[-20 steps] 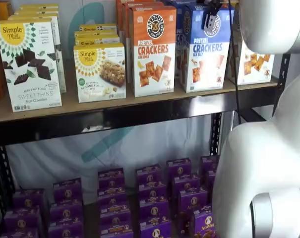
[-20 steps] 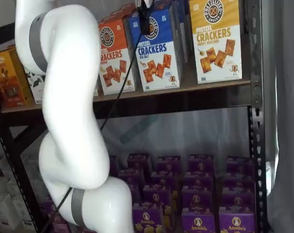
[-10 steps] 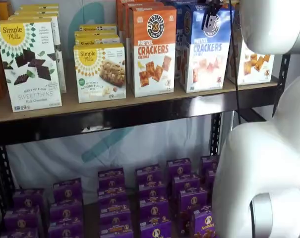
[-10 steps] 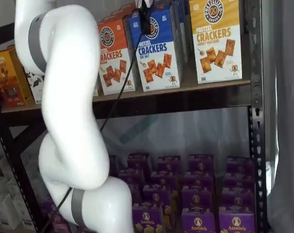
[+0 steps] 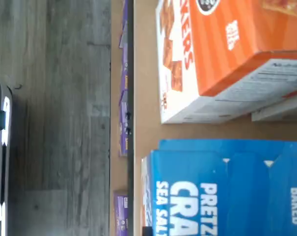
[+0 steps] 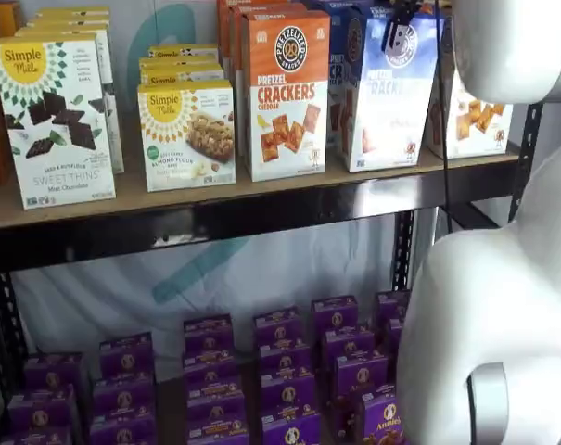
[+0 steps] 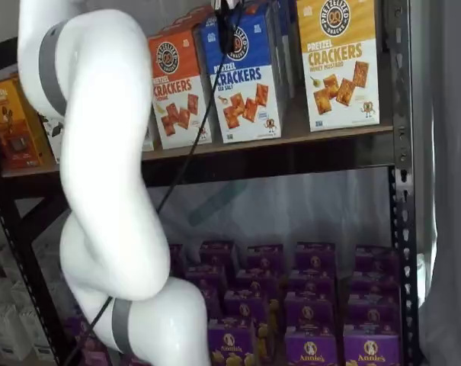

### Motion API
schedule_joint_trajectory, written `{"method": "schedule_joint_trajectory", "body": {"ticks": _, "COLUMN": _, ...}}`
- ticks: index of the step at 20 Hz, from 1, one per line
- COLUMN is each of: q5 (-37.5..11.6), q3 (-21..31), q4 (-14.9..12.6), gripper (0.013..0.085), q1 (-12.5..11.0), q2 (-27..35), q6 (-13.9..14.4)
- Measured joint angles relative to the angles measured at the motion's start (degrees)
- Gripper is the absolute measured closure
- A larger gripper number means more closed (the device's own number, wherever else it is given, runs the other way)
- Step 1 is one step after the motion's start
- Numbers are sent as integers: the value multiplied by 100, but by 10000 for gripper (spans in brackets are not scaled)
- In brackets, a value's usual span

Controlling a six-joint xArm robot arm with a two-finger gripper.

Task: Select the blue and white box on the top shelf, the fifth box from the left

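The gripper (image 6: 396,28) comes down from above with its black fingers clamped on the top of the blue and white box (image 6: 389,93), and a cable hangs right beside it. In both shelf views the fingers sit right at the box's upper edge, over the round logo. The box stands on the top shelf (image 6: 215,199) toward its right end, close to the front edge. In a shelf view (image 7: 245,76) it looks tipped a little, top leaning toward the front, with the bottom on the board.

Just left of it is the orange cracker box (image 6: 285,93), upright and close but not touching as far as I can tell. On the other side is the yellow cracker box (image 7: 340,65), nearest the right upright of the shelf frame, with a clear gap between it and the blue one.

Further left on the same board are a short almond flour bar box (image 6: 187,134) and a taller white cookie box (image 6: 56,120), each with more boxes stacked behind it.

The wrist view shows the blue box's top flap up close, with the orange box beside it on the wood and grey floor past the shelf's front edge.

Down below, the lower level is packed with rows of small purple boxes (image 6: 285,357). The white arm (image 7: 108,191) fills much of both shelf views.
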Motion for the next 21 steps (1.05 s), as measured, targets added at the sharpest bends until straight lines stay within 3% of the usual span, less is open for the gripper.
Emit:
{"method": "schedule_joint_trajectory", "body": {"ticks": 8, "q5": 561, "q3": 165, "q4": 11, "gripper": 410, "q1": -53, "q2": -385, "q6": 2}}
{"method": "schedule_joint_trajectory", "body": {"ticks": 21, "q5": 933, "q3": 1209, "q4": -221, "gripper": 410, "q1": -160, "q2": -1472, "q6": -178}}
